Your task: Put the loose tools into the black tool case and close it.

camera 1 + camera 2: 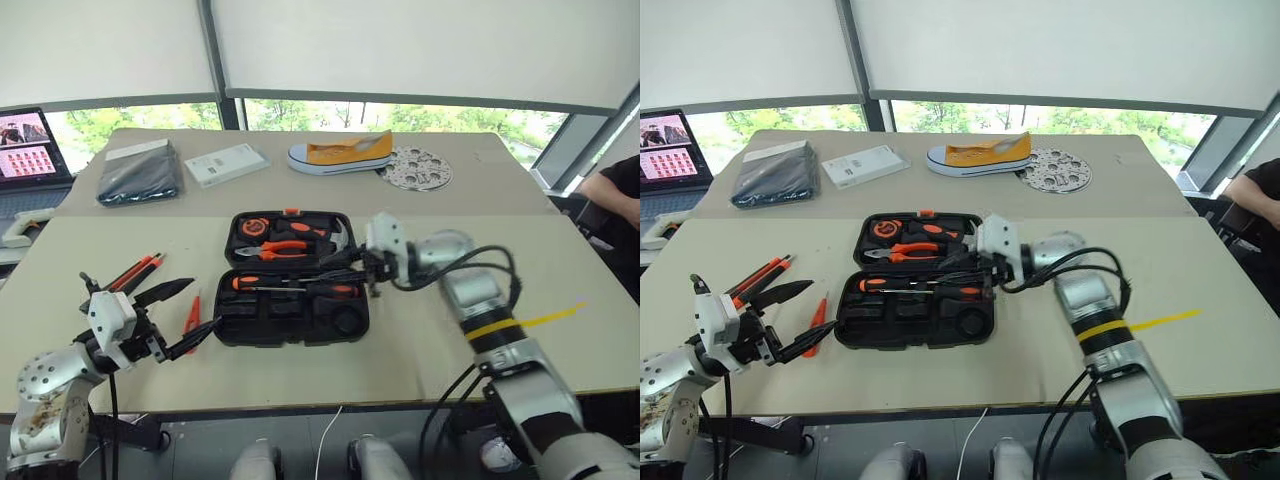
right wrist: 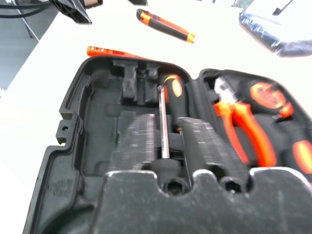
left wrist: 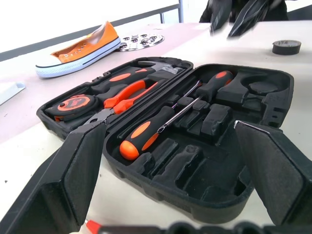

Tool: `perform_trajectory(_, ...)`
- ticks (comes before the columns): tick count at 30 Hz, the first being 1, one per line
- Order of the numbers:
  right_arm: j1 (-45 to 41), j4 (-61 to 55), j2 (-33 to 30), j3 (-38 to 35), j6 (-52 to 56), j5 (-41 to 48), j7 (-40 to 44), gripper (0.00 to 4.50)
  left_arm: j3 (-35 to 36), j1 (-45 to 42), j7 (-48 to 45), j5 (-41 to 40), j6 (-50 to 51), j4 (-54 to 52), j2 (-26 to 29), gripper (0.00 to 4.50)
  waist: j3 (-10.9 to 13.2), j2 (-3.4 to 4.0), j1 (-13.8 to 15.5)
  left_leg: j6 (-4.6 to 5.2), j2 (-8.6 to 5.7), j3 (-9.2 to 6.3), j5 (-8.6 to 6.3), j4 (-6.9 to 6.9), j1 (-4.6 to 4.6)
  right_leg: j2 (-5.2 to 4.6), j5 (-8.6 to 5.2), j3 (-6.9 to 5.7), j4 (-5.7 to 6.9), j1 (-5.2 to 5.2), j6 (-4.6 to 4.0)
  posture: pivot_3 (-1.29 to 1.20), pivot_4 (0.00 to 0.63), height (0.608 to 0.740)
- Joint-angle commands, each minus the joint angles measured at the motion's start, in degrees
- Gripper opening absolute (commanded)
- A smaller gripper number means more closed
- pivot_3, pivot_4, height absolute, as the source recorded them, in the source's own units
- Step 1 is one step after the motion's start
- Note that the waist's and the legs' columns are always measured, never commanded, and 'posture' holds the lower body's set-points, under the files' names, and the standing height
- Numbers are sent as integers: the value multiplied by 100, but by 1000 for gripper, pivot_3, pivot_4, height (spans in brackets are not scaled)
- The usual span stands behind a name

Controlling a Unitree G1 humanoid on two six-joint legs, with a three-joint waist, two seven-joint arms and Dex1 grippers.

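Observation:
The black tool case lies open mid-table. Two screwdrivers with orange-black handles lie in its near half. Left of the case on the table lie the orange-and-black utility knife and the slim orange tester screwdriver. A small grey tape roll sits on the table beyond the case in the left wrist view. My right gripper hovers over the case's right part, partly open and holding nothing. My left gripper stands open just left of the case, above the tester screwdriver.
Pliers, a hammer and a tape measure fill the case's far half. At the back stand an orange shoe, a perforated disc, a white box and a dark pouch. A laptop is far left, a person's arm far right.

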Motion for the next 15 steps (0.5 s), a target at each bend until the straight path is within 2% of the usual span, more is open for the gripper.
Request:
perform_trajectory(1,-138,674,154,72,-385,-408,-391,40,69,37,41,-15,-102,-27,10,4500,0,0,6,-1,0,0,1,0,1,0,0,0,0,1,0,0,150,740)
perform_trajectory(10,-307,1556,390,512,-472,-1156,-680,40,78,246,133,-23,-32,-223,36,4500,-1,1,-8,-8,2,2,5,-4,33,2,0,0,2,25,-5,0,150,740)
perform_trajectory(13,-319,1565,374,635,-351,-1326,-710,40,106,346,181,-17,-12,-277,58,4500,-1,2,-47,-9,7,2,4,-8,75,3,-8,0,0,63,-16,0,150,740)
perform_trajectory(15,-260,1241,383,402,-416,-1078,-751,40,200,453,239,-54,50,-309,92,4500,-1,2,-76,-12,8,0,5,-10,89,1,-27,-2,0,75,-48,0,150,740)
